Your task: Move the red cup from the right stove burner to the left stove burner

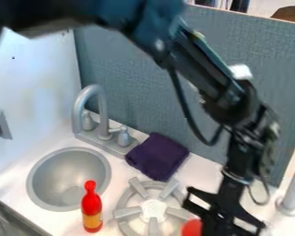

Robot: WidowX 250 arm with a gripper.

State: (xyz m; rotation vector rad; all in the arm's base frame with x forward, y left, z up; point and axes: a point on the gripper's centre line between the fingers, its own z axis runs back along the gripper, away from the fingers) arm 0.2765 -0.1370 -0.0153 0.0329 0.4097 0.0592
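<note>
Robot arm: (202,60) large across top, angled down to lower right; likely lets it reach over the counter (198,171) from above.
End effector: (221,219) lower right, hanging beside the burner. Set nearly closed; can't tell if it holds anything.
Red object: (191,227) bottom edge, just left of end effector; contact unclear, type unclear.
Sauce bottle: (91,209) red, yellow label, bottom left of center. Upright between sink and burner, probably so it stands on flat surface.
Burner: (126,212) bottom center, grate arms spread around the middle, presumably to support cookware.
Cloth: (156,156) purple, folded into compact pad behind burner, likely for tidiness.
Faucet: (101,110) behind sink (70,175), spout curved toward it.
</note>
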